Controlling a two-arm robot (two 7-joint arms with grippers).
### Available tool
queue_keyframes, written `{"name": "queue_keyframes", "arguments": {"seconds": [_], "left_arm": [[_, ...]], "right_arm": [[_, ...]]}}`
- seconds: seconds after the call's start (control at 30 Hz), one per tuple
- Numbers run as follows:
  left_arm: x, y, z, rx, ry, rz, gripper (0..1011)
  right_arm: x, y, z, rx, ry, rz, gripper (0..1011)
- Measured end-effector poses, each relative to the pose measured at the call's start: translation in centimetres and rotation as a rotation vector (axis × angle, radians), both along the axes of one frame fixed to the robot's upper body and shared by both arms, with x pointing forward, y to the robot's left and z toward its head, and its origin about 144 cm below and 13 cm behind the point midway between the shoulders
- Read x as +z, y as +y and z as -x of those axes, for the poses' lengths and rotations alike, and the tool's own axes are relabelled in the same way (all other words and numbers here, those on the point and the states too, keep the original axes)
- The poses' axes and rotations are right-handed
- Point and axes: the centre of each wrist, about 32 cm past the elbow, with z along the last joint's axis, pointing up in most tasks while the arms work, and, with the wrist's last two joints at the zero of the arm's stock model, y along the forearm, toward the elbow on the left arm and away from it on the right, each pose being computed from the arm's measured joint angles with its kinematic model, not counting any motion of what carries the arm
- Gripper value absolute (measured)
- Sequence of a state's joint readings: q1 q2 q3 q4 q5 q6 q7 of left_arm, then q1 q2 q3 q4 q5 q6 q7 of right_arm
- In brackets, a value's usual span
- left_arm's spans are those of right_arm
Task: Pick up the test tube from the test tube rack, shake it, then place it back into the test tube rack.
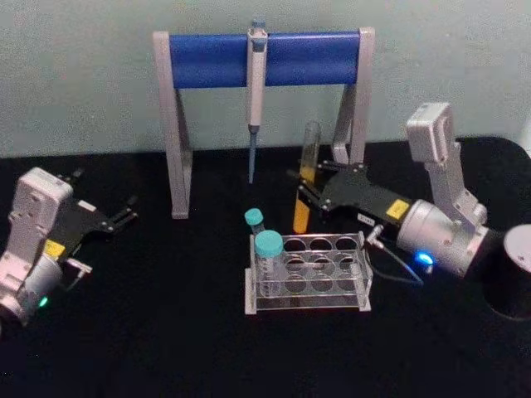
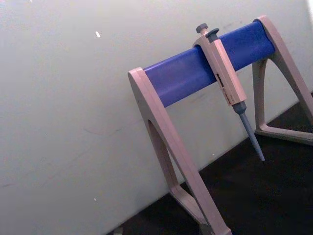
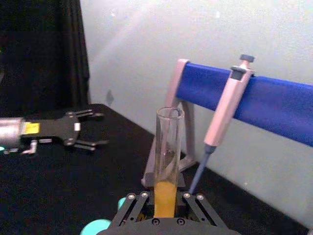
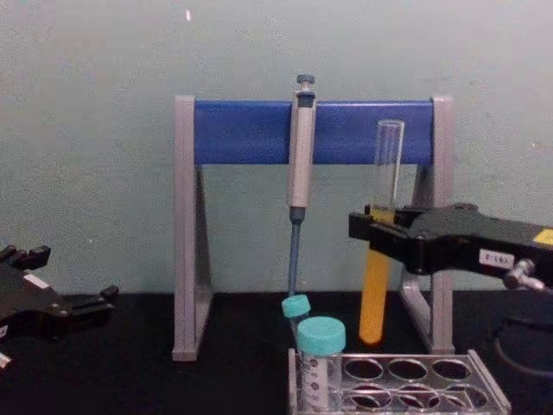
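The test tube [image 1: 307, 178] is a long clear glass tube with orange-yellow liquid in its lower half, held upright in the air. My right gripper [image 1: 304, 189] is shut on the test tube [image 4: 380, 259] at about mid-height; its rounded bottom hangs above and behind the test tube rack [image 4: 406, 385]. The test tube [image 3: 167, 161] rises between the right gripper's fingers [image 3: 134, 203] in the right wrist view. The clear test tube rack [image 1: 311, 269] sits on the black table at centre. My left gripper [image 1: 124, 214] rests open at the far left, well away from the rack.
Two teal-capped tubes [image 1: 267, 257] stand in the rack's left holes. Behind it stands a grey-and-blue pipette stand [image 1: 265, 62] with a pipette [image 1: 256, 99] hanging from the bar. A dark round part of my right arm shows at the right edge. The wall is close behind.
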State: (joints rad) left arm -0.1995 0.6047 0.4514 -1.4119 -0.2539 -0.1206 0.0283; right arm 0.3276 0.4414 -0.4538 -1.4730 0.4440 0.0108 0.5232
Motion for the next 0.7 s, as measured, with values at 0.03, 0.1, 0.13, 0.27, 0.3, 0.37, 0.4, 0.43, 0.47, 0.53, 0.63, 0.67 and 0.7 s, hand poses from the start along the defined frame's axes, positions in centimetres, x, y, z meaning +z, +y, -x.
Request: {"name": "queue_keyframes", "arguments": {"seconds": [0.03, 0.1, 0.13, 0.27, 0.3, 0.37, 0.4, 0.43, 0.47, 0.53, 0.63, 0.67, 0.7], "left_arm": [[0.0, 0.0, 0.0, 0.0, 0.0, 0.0, 1001], [0.0, 0.0, 0.0, 0.0, 0.0, 0.0, 1001], [0.0, 0.0, 0.0, 0.0, 0.0, 0.0, 1002], [0.0, 0.0, 0.0, 0.0, 0.0, 0.0, 1001], [0.0, 0.0, 0.0, 0.0, 0.0, 0.0, 1001], [0.0, 0.0, 0.0, 0.0, 0.0, 0.0, 1002], [0.0, 0.0, 0.0, 0.0, 0.0, 0.0, 1002], [0.0, 0.0, 0.0, 0.0, 0.0, 0.0, 1001], [0.0, 0.0, 0.0, 0.0, 0.0, 0.0, 1001], [0.0, 0.0, 0.0, 0.0, 0.0, 0.0, 1001], [0.0, 0.0, 0.0, 0.0, 0.0, 0.0, 1001], [0.0, 0.0, 0.0, 0.0, 0.0, 0.0, 1001], [0.0, 0.0, 0.0, 0.0, 0.0, 0.0, 1001]], "right_arm": [[0.0, 0.0, -0.2, -0.003, -0.002, 0.001, 226], [0.2, 0.0, -0.9, -0.013, -0.009, 0.003, 225], [0.3, -0.1, -1.3, -0.018, -0.014, 0.006, 225], [0.4, -0.4, -1.7, -0.033, -0.021, 0.014, 225], [0.5, -0.5, -1.8, -0.037, -0.022, 0.014, 225], [0.5, -0.9, -1.8, -0.048, -0.025, 0.017, 225], [0.5, -1.0, -1.7, -0.052, -0.025, 0.018, 225], [0.5, -1.1, -1.6, -0.054, -0.025, 0.019, 225], [0.5, -1.3, -1.5, -0.056, -0.026, 0.019, 225], [0.6, -1.7, -1.1, -0.065, -0.027, 0.021, 225], [0.6, -2.3, -0.5, -0.073, -0.026, 0.018, 226], [0.6, -2.6, -0.2, -0.079, -0.025, 0.016, 225], [0.6, -2.6, -0.2, -0.079, -0.025, 0.016, 226]]}}
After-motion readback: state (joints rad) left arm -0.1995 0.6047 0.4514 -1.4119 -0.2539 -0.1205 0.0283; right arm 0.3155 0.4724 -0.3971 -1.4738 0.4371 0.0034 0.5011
